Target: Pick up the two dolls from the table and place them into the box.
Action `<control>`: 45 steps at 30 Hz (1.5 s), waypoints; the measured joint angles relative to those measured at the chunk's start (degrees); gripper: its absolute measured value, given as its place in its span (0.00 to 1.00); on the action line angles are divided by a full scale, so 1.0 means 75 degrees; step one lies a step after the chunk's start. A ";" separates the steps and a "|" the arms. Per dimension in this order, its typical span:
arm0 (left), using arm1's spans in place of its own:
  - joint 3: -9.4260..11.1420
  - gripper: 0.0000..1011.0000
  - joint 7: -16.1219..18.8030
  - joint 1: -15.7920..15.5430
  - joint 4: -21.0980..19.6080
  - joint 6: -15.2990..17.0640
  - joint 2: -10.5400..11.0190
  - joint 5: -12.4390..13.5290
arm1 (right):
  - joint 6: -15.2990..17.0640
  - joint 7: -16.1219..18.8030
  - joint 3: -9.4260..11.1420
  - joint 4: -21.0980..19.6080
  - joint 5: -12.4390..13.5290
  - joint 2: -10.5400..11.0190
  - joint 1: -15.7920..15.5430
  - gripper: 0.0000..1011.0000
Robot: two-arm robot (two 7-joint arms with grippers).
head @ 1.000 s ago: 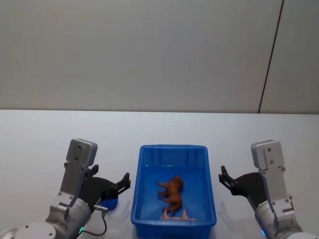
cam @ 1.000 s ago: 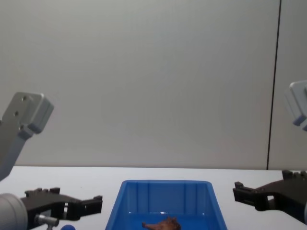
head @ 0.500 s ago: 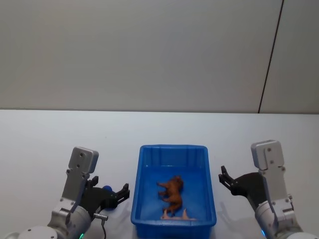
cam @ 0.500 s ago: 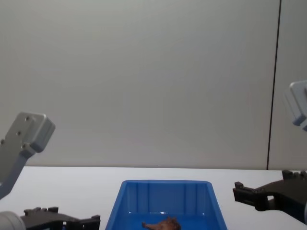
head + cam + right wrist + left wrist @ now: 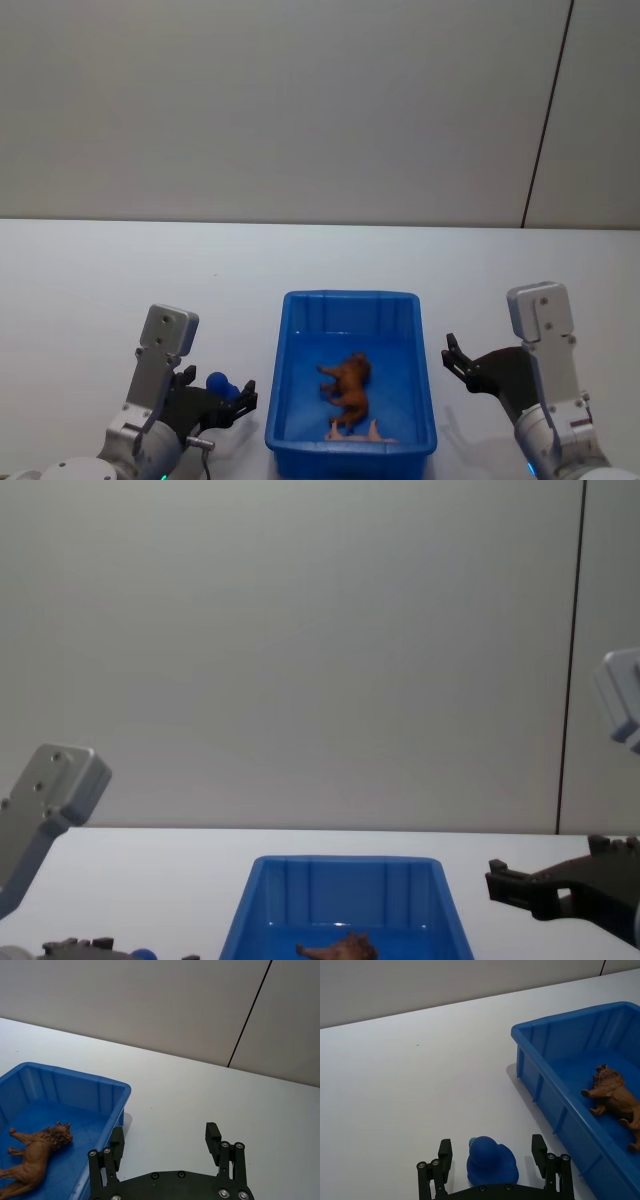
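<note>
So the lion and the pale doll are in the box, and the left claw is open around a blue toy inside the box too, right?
Not quite. The blue toy sits on the table, outside the box, as the left wrist view shows. The left claw is open around it there. The lion and pale doll are in the box.

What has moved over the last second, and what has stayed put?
The left hand has drawn back and sunk toward the table, so its open fingers now straddle a small blue toy standing left of the blue box; it has not closed on it. The right hand stayed open beside the box, and the brown lion and the pale figure stayed inside.
</note>
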 joint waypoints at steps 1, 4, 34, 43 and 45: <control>-0.0002 0.99 -0.0005 -0.0002 0.0014 0.0000 -0.0001 0.0005 | 0.0000 0.0000 0.0000 0.0000 0.0000 0.0000 0.0000 0.99; -0.0008 0.96 -0.0021 -0.0009 0.0059 0.0000 -0.0008 0.0018 | 0.0000 0.0000 -0.0001 0.0000 0.0000 0.0000 0.0000 0.99; -0.0097 0.41 -0.0277 -0.0083 0.0498 -0.0278 -0.0098 0.0075 | 0.0000 0.0000 0.0000 0.0000 0.0000 0.0000 0.0001 0.99; -0.0142 0.29 -0.0256 -0.0004 0.0222 -0.0449 -0.0059 0.0094 | 0.0000 0.0000 -0.0001 0.0000 0.0000 0.0000 0.0001 0.99; -0.0159 0.27 -0.0236 0.0021 0.0113 -0.0490 -0.0036 0.0109 | 0.0000 0.0000 -0.0001 0.0000 0.0000 0.0000 0.0000 0.99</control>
